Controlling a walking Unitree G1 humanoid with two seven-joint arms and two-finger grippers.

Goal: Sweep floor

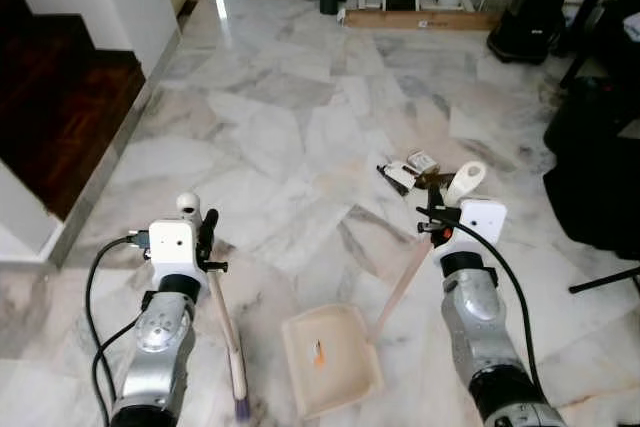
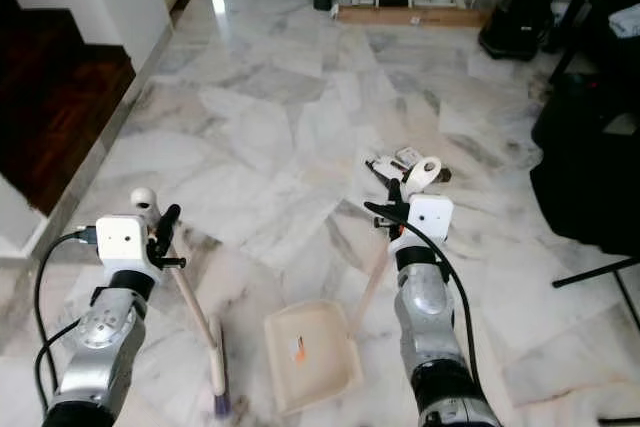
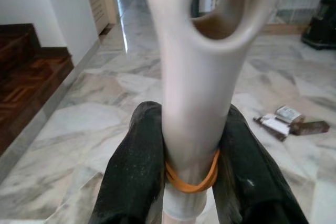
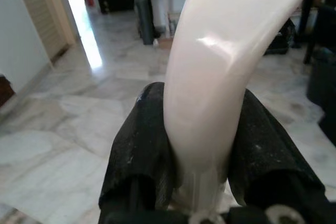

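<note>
My left gripper [image 3: 191, 161] clamps the broom handle [image 3: 197, 93]; my right gripper [image 4: 202, 156] grips the dustpan handle [image 4: 215, 77]. The dustpan [image 1: 330, 359] rests on the marble floor [image 1: 280, 127]. Litter [image 1: 415, 172] lies ahead, its labels unreadable.

Right hand [image 4: 202, 150]: both black fingers [image 4: 139, 150] clamp a curved cream dustpan handle [image 4: 220, 77], one on each side. Behind: glossy marble floor [image 4: 68, 135], bright glare strip, dark bags [image 4: 144, 14] by a far shelf.
</note>
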